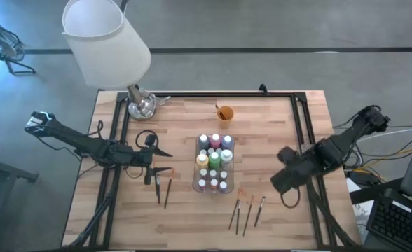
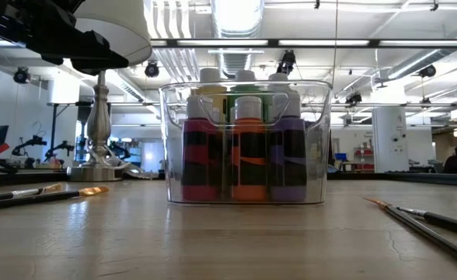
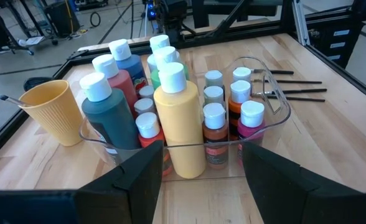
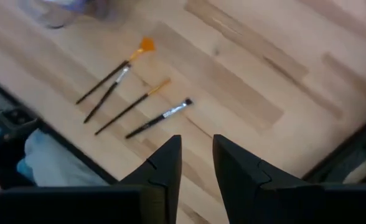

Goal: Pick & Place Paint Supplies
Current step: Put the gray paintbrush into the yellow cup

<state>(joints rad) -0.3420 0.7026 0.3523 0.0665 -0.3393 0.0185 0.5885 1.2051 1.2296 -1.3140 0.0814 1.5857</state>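
Several paint bottles (image 1: pixel 214 157) stand upright in a clear plastic tray (image 1: pixel 197 183) at the table's middle; the tray also shows in the low view (image 2: pixel 174 140). In the left wrist view a big yellow bottle (image 3: pixel 178 127) and a teal one (image 3: pixel 110 121) stand nearest. My left gripper (image 1: pixel 165 151) is open and empty just left of the tray, its fingers (image 3: pixel 142 171) wide apart and level. Two brushes (image 1: pixel 162 189) lie near it. Four brushes (image 1: pixel 246 211) lie right of the tray. My right gripper (image 4: pixel 197 158) hovers over the table right of them, slightly open and empty.
A small orange cup (image 1: pixel 225 113) with a brush in it stands behind the tray. A lamp with a white shade (image 1: pixel 104 38) and a metal base (image 1: pixel 141 105) stands at the far left corner. A dark frame (image 1: pixel 206 96) borders the table.
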